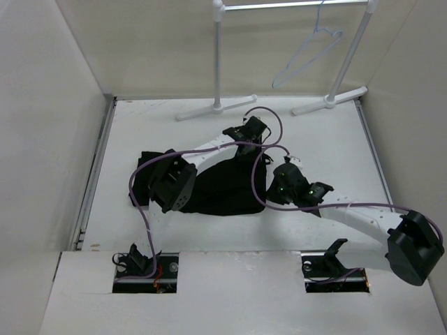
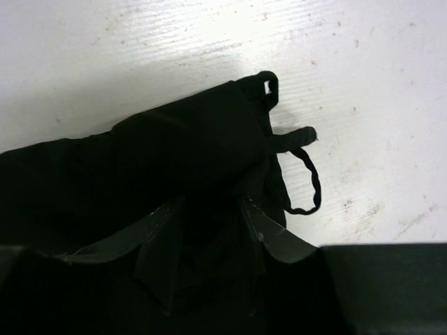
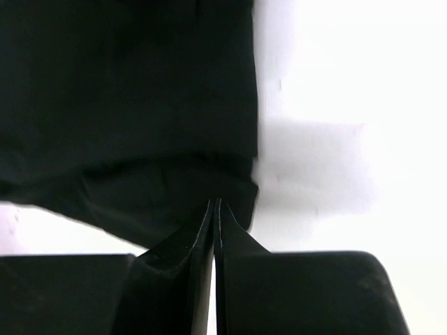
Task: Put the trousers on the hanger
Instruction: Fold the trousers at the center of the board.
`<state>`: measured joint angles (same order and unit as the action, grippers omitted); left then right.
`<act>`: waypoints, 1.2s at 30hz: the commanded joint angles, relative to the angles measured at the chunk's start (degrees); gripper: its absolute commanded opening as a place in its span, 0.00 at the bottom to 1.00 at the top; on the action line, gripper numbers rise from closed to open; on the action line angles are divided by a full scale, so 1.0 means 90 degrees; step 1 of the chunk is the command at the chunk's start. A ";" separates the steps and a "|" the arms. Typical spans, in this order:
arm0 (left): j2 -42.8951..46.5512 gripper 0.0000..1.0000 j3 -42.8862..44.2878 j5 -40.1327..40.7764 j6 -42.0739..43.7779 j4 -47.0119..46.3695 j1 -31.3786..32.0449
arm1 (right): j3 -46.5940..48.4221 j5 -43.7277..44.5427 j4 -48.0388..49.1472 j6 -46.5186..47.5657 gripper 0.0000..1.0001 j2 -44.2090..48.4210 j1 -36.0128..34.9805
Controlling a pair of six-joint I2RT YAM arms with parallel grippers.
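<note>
**A:** What does the overhead view show?
**B:** The black trousers [image 1: 223, 188] lie crumpled mid-table [image 1: 335, 150]; the hanger [image 1: 307, 56] hangs on the rail [image 1: 293, 5] at the back, well apart from them; the left gripper [image 1: 255, 132] sits at their far right corner; the right gripper [image 1: 274, 174] is just beside their right edge.
**A:** And the left wrist view?
**B:** Its fingers [image 2: 157, 244], part closed, grasp a bunched waistband fold; a drawstring [image 2: 307, 181] trails beside it.
**A:** And the right wrist view?
**B:** The fingers [image 3: 181, 251] are pressed together, tips above the cloth's edge; no cloth is caught.

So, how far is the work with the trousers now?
Done: nothing; the hanger hangs bare on the rail. In hand: the left gripper straddles the trousers at the waistband, and the right gripper is shut at their edge. Left: lifting, hanging.
</note>
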<state>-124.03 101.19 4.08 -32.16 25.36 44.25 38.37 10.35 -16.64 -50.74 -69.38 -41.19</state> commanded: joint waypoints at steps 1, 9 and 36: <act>-0.0076 0.33 0.0173 0.0163 -0.0030 -0.0055 -0.0078 | -0.0259 0.0110 -0.0231 -0.0425 0.07 0.0190 -0.0281; 0.0177 0.34 -0.0120 0.0074 -0.0235 -0.0201 -0.0019 | -0.0329 0.0257 0.0247 -0.0272 0.46 0.0503 -0.0117; 0.0021 0.35 -0.0091 0.0055 -0.0411 -0.0250 -0.0127 | -0.0278 -0.0330 0.0268 -0.0016 0.04 0.0023 0.0149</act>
<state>-124.97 99.77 3.99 -35.20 23.38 43.68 37.71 6.76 -10.48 -48.64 -71.99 -37.76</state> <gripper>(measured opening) 0.349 0.043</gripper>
